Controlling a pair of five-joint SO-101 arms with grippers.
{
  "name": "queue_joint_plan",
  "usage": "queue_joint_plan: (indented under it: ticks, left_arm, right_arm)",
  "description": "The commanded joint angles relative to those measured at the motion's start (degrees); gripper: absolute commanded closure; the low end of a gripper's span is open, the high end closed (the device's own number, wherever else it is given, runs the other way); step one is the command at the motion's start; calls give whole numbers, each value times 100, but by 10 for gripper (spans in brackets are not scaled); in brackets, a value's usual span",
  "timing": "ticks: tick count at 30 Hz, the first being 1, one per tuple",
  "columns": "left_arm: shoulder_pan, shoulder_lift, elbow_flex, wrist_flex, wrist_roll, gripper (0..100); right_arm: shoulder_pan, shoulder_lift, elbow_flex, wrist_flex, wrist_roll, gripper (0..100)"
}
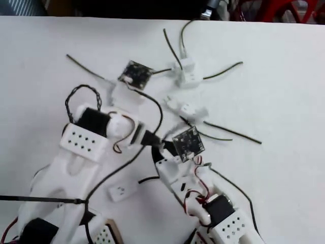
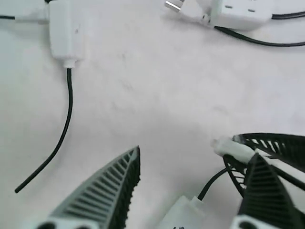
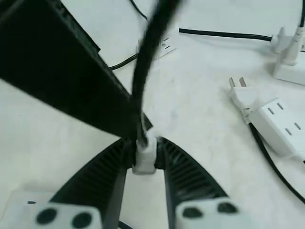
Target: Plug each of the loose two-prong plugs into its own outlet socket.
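A white table (image 1: 284,193) spreads across nearly the whole high view. Its surface is matte and plain, and its far edge runs straight across at 12 o'clock. Beyond that edge lies a dark strip (image 1: 127,7) of the room. At 11 o'clock, in the corner, sits a grey-blue ribbed panel (image 1: 23,6), cut off at the view's border. Just past 12 o'clock a small metallic piece (image 1: 213,9) pokes over the table's far edge. At 1 o'clock red tubular bars (image 1: 299,10) cross one another behind the table; what they belong to cannot be told.
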Motion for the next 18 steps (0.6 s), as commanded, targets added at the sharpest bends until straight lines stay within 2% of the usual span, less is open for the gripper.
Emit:
queue_joint_plan:
  ticks: [1, 7, 12, 15, 18]
  left_arm:
    - [303, -330, -264, 70, -334, 655]
    - [233, -330, -308, 44, -387, 653]
    - [-365, -330, -369, 79, -413, 653]
    - [-629, -330, -369, 158, -1160, 653]
    - [-629, -330, -404, 651, -1873, 652]
  right_arm:
    - [31, 40, -70, -136, 220, 981]
    - [31, 40, -70, -119, 237, 981]
    - [251, 22, -70, -136, 246, 981]
    - [576, 31, -167, -198, 211, 981]
    - [1007, 31, -229, -338, 202, 981]
